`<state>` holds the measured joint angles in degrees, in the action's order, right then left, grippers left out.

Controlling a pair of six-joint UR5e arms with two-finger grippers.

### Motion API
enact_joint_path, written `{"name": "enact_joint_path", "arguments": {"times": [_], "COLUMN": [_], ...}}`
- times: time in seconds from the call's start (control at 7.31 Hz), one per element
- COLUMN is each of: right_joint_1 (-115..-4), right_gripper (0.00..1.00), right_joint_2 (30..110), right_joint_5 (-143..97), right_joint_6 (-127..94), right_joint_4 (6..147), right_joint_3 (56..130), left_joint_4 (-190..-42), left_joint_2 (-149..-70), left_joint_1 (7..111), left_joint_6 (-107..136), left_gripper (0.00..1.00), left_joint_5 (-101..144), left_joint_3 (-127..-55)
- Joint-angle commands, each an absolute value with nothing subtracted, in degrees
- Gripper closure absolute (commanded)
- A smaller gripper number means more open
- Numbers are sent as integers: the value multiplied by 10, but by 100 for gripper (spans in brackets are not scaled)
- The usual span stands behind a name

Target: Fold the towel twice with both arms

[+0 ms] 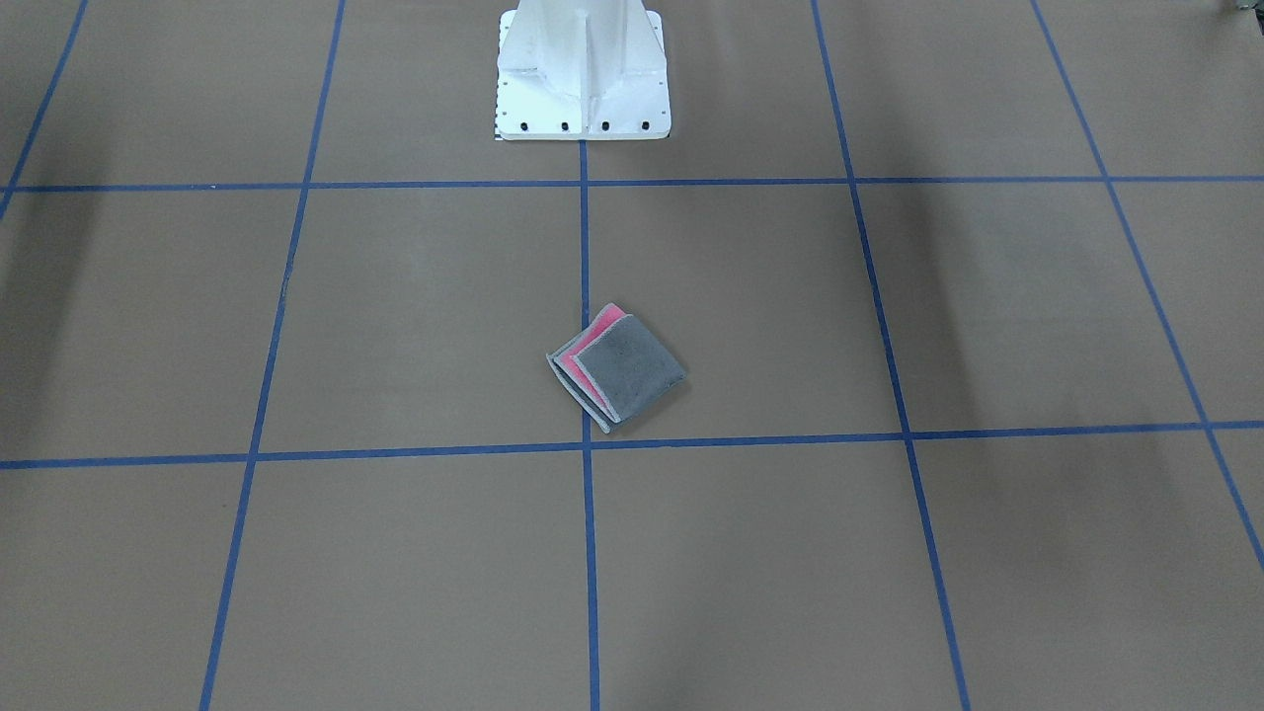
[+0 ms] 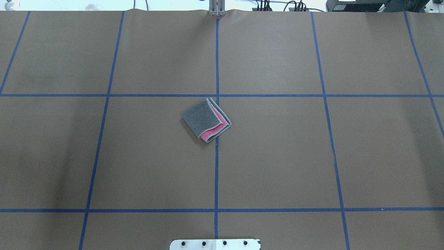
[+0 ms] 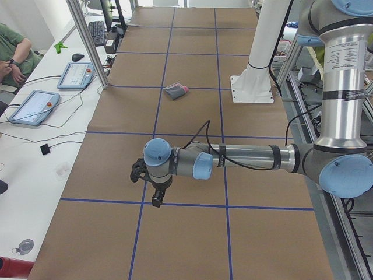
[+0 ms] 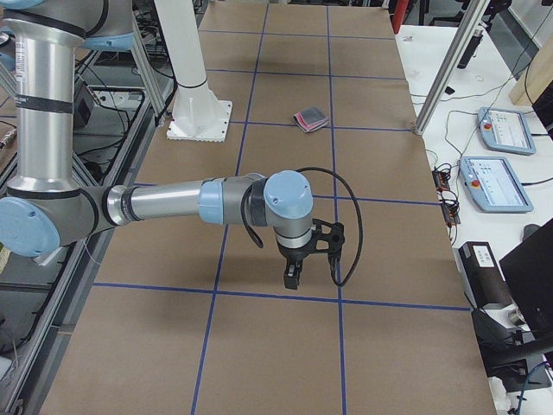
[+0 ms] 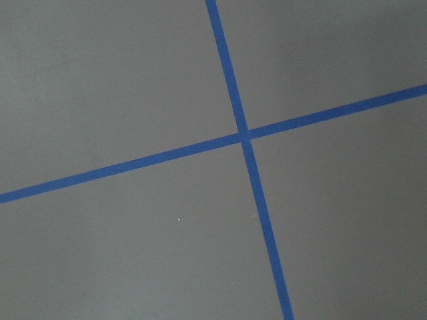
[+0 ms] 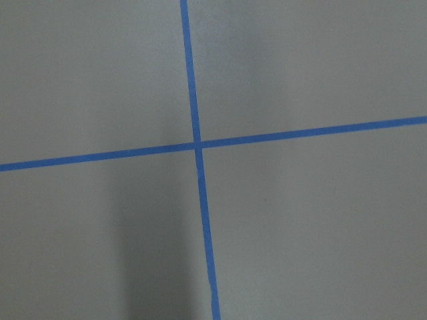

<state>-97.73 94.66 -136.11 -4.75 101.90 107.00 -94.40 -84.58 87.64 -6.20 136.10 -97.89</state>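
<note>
The towel [image 1: 617, 368] lies folded into a small square near the table's centre, dark grey face up, with pink layers showing along one edge. It also shows in the overhead view [image 2: 206, 119], the exterior left view [image 3: 175, 90] and the exterior right view [image 4: 310, 118]. My left gripper [image 3: 156, 200] shows only in the exterior left view, pointing down above the table, far from the towel. My right gripper [image 4: 292, 278] shows only in the exterior right view, also pointing down and far from the towel. I cannot tell whether either is open or shut.
The white pedestal base [image 1: 583, 74] stands at the robot's side of the table. Blue tape lines [image 2: 216, 166] grid the brown surface. Tablets [image 3: 34, 107] and cables lie on a side bench, where a person [image 3: 14, 49] sits. Both wrist views show only tape crossings [image 5: 244, 136].
</note>
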Motion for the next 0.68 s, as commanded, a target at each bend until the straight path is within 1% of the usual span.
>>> {"name": "enact_joint_path", "arguments": {"times": [0.0, 0.27, 0.55], "right_joint_1": [-976, -976, -971], "right_gripper": [0, 0, 0], "right_joint_2": [915, 915, 924], "right_joint_5": [-1362, -1361, -1361], "right_joint_6": [-42, -42, -42], "right_joint_4": [1064, 1038, 999], "right_joint_3": [1059, 1034, 1012], "left_joint_4": [-821, -824, -820], "left_joint_2": [-807, -797, -808], "left_joint_1": [898, 902, 899], "left_joint_6": [-63, -71, -77], "left_gripper": [0, 0, 0], "left_joint_5": [1362, 1279, 1281], "left_joint_3": [-1114, -1110, -1100]}}
